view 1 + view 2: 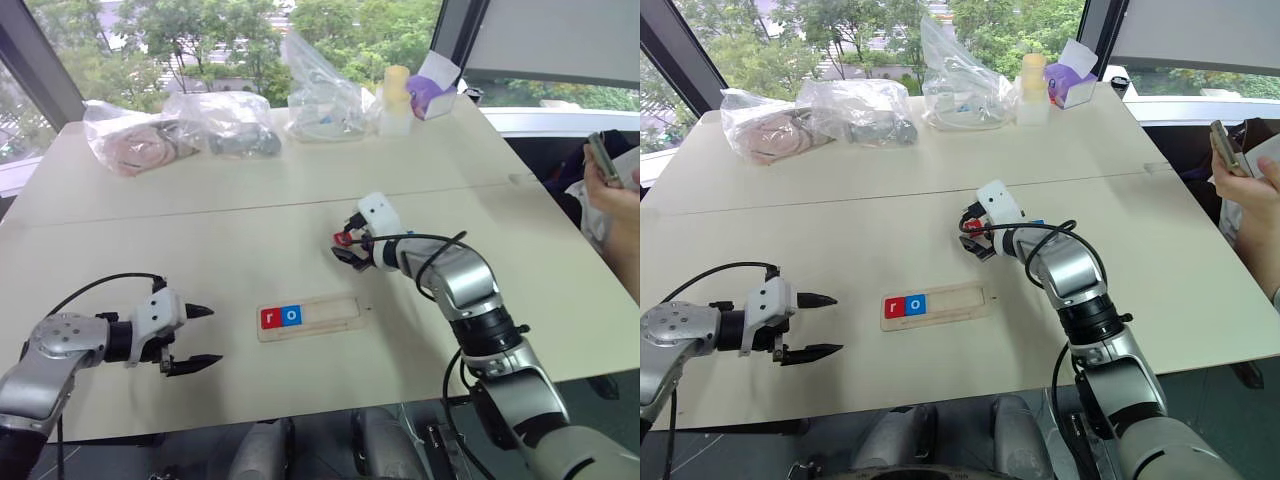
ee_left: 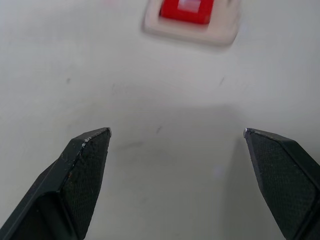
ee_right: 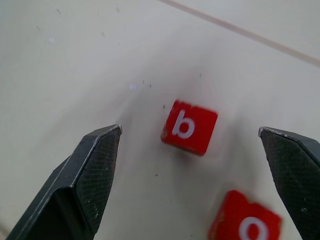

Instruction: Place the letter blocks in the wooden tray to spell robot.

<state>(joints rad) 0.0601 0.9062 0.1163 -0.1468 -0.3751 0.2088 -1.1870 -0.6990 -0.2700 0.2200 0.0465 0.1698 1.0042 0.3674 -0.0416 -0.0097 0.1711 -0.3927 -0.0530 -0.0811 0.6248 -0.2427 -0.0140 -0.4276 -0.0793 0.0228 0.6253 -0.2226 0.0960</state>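
The wooden tray (image 1: 330, 313) lies on the table in front of me. A red letter block r (image 1: 270, 318) and a blue letter block o (image 1: 291, 315) sit side by side at its left end. My left gripper (image 1: 195, 338) hangs open left of the tray, nothing between its fingers (image 2: 85, 170); its wrist view shows the red r block (image 2: 187, 10) in the tray's end. Beyond the tray, my right gripper (image 1: 345, 246) is open just above a red b block (image 3: 189, 126), with a red o block (image 3: 247, 225) close beside it. Neither block is gripped.
Clear plastic bags (image 1: 180, 130) with odds and ends, a small bottle (image 1: 397, 95) and a purple-and-white box (image 1: 432, 90) line the table's far edge. A person's hand with a phone (image 1: 605, 165) shows at the right edge.
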